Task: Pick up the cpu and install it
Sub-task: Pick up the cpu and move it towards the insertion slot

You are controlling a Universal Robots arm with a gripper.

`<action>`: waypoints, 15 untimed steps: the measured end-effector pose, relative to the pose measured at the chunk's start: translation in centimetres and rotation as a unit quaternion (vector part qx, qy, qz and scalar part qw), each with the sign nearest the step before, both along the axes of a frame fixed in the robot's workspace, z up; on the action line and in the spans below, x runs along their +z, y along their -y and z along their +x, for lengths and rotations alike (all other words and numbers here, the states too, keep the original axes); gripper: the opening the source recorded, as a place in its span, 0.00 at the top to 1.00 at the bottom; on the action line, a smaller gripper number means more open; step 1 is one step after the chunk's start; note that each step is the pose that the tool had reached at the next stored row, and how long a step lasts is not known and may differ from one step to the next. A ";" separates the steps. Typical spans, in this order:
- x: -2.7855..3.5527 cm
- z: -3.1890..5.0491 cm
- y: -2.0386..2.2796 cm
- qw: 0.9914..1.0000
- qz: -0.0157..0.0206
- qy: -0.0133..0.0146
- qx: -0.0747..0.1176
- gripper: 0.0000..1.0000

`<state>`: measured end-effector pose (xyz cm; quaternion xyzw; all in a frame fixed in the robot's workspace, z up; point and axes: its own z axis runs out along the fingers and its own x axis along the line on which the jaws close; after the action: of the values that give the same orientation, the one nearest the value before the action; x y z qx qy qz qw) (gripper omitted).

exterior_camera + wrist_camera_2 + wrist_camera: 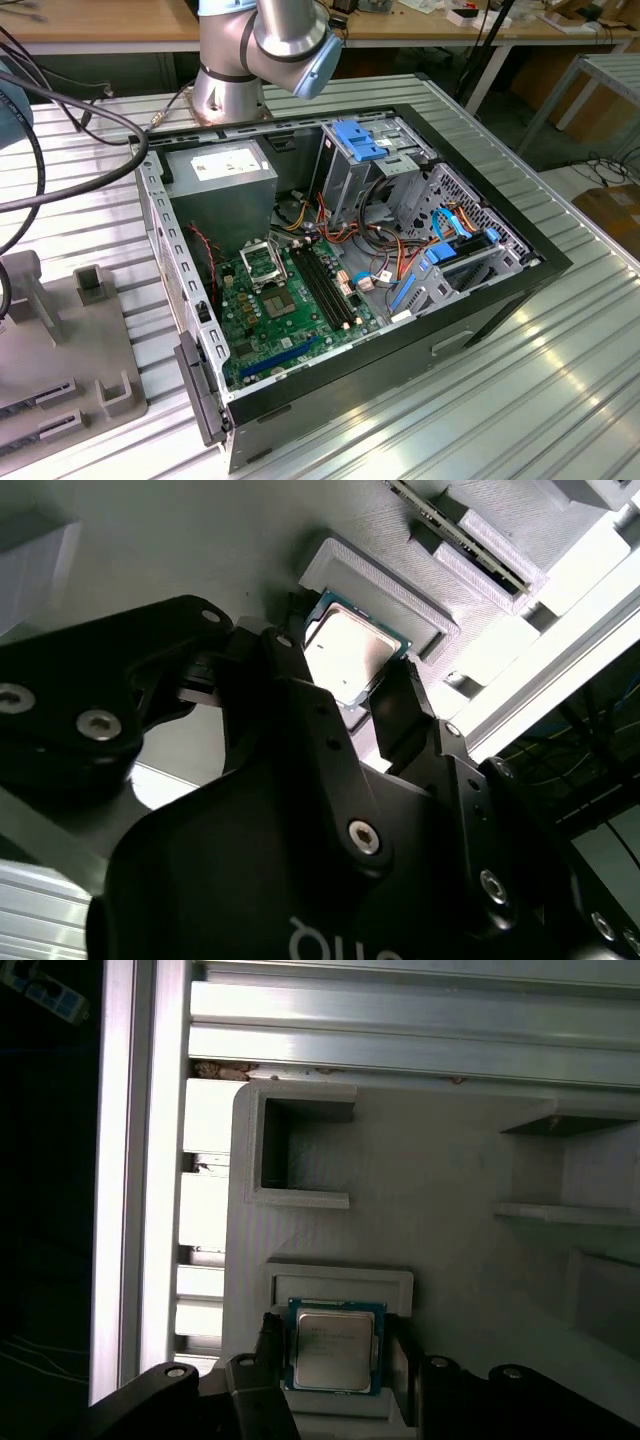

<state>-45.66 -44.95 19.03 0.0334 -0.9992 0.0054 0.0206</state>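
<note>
- One ribbed metal worktop (560, 380) carries everything; it is crossed by long grooves.
- An open black computer case (455, 330) is laid on its side in the middle of the worktop; cables and blue drive brackets are seen at the exterior view's right within it.
- The arm (270, 40) is mounted on the worktop just behind the case.
- A grey power-supply box (220, 185) is fitted in the case corner nearest the arm's base.
- A green motherboard (250, 325) is seen below that box; long black memory slots (325, 285) run across it, and a square black socket (262, 265) with a metal frame is seen beside them.
- A grey tray (40, 330) with raised blocks and recesses (450, 1160) is set at the exterior view's left, apart from the case.
- The hand (335, 1355) is lowered over one shallow square recess of that tray; its black fingers (270, 1355) are part open at two opposite edges of the cpu, so it is not yet clamped on it (345, 685).
- The cpu (333, 1345), silver top upward, is seated in that recess between the fingers (350, 650).
</note>
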 end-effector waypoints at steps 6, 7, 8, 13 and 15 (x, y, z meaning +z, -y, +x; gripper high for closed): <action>0.10 0.01 0.00 1.000 0.000 0.000 0.000 0.49; 0.16 0.01 0.00 1.000 0.000 0.000 0.000 0.49; 0.15 0.01 0.00 1.000 0.000 0.000 0.000 0.49; 0.15 -0.04 0.00 1.000 0.000 0.000 0.000 0.49; 0.14 0.06 -0.01 1.000 -0.001 0.000 0.000 0.49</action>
<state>-45.60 -44.94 19.16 0.0333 -0.9992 0.0059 0.0205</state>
